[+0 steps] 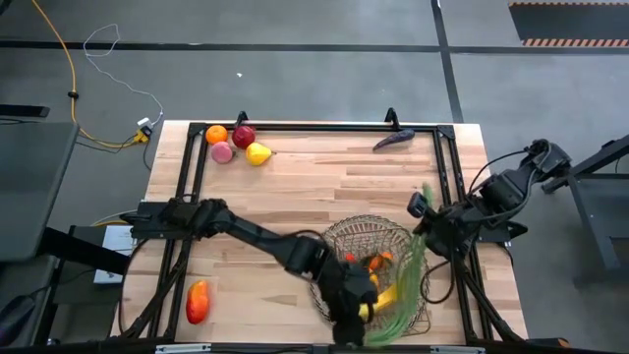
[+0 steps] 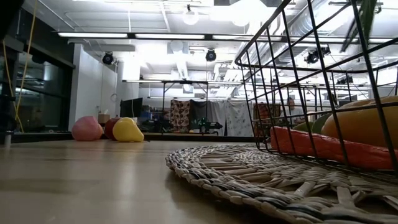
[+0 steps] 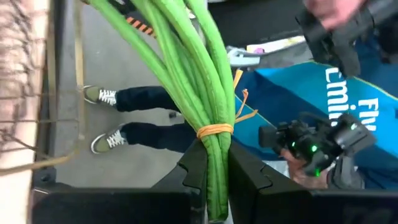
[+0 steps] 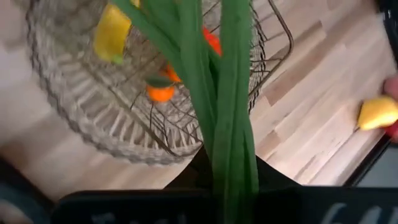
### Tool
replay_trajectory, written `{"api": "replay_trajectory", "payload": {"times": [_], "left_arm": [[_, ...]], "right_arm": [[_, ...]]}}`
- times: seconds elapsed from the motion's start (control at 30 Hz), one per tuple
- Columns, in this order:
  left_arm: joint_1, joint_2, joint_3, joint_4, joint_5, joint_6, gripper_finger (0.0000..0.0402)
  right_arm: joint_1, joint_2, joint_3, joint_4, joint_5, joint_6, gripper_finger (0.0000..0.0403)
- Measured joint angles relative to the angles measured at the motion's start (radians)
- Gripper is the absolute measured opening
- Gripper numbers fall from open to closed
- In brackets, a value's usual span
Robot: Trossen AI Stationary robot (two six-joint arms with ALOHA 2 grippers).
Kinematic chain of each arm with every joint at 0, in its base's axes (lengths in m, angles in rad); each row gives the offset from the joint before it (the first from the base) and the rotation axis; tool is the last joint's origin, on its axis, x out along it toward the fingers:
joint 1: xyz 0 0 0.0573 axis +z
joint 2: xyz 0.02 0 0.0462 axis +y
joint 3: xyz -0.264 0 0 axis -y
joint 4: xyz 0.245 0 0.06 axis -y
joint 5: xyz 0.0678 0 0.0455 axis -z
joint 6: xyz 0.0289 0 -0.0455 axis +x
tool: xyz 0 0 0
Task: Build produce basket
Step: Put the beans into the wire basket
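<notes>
The high view looks straight down on the whole surface point(image 1: 324, 187) from well above. The low view sits at surface level, facing across it into the room, very near the basket point(image 2: 311, 74). Each wrist view looks along its arm, close on the green beans point(image 3: 205, 93). High, low and right wrist views share the basket and the yellow pear point(image 4: 377, 112).
</notes>
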Motion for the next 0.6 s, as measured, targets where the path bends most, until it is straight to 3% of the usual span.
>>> {"api": "replay_trajectory", "payload": {"times": [0.4, 0.6], "left_arm": [[0.09, 0.0, 0.0, -0.019, -0.017, 0.016, 0.0026], [0.088, 0.0, 0.0, -0.098, -0.092, 0.073, 0.0026]], "right_arm": [[0.097, 0.139, 0.082, -0.028, 0.004, -0.318, 0.0003], [0.134, 0.197, 0.082, -0.008, 0.048, -0.428, 0.0003]]}}
